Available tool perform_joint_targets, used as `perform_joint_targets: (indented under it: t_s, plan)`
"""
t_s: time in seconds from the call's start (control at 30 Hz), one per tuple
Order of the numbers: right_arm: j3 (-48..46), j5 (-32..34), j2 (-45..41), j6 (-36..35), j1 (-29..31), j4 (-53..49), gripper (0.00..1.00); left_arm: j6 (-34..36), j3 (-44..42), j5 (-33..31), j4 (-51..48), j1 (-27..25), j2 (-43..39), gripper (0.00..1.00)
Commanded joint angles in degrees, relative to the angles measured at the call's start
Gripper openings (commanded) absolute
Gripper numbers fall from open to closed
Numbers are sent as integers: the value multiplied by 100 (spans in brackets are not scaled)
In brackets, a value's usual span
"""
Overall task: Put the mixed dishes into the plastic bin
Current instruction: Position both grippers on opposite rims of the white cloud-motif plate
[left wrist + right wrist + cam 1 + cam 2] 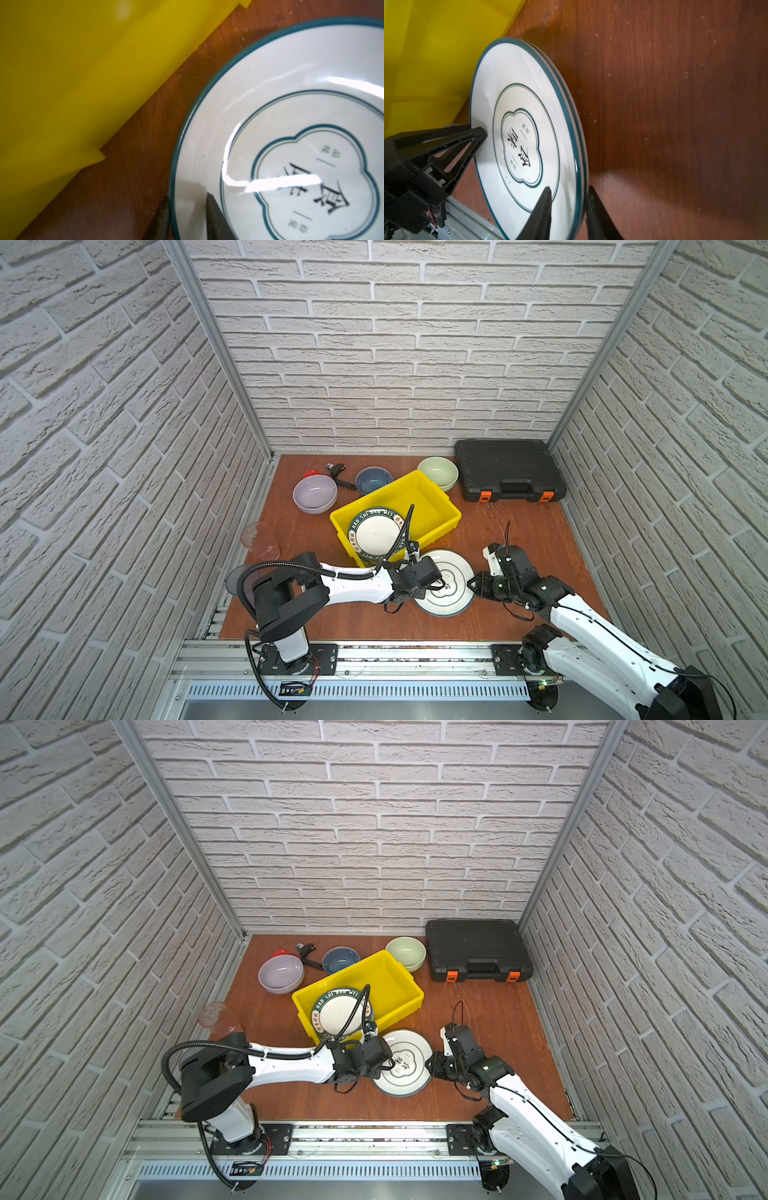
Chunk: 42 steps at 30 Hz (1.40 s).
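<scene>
The white round ceramic plate with the teal rim and printed centre [453, 572], where is it right now?

It is tilted over the brown wooden bench [519, 539], its right side raised, just beside the bright yellow rectangular plastic bin [428, 502], not yet in it. In the right wrist view a second rim [584, 149] is showing beneath it, so it is probably sitting on a twin.

And what are the arms doing?

Both are working on the pick-up. The left pincer [187, 218] is standing narrowly parted and is straddling the plate's rim, one finger over the plate and one outside it. The right pincer [569, 209] is straddling the opposite rim. Whether it is actually pinching, I cannot tell.

What is the next move asking for?

I'd say a firm hold and a level lift clear of the bin's wall. Then it is lowering onto the lettered white plate [376, 531] lying inside. The lilac bowl [314, 493], the dark-blue bowl [373, 480] and the pale-green bowl [437, 472] are waiting behind the bin.
</scene>
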Motion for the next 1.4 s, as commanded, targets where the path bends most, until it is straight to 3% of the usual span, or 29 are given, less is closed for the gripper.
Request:
perform_joint_targets:
  t_s: [0.0,0.13,0.4,0.9,1.37]
  plan:
    - [218,-177,-49,-269,61,35,30,227,76,690,187,-66,291,29]
    - [248,-79,93,-292,59,-22,30,250,108,712,175,-59,331,29]
    - [714,443,47,-580,60,-825,40,241,118,742,148,-13,330,29]
    - [1176,558,-220,-673,61,-1437,37,222,100,757,146,23,333,29]
    - [600,1067,310,-264,62,-1121,37,173,40,770,181,23,289,29]
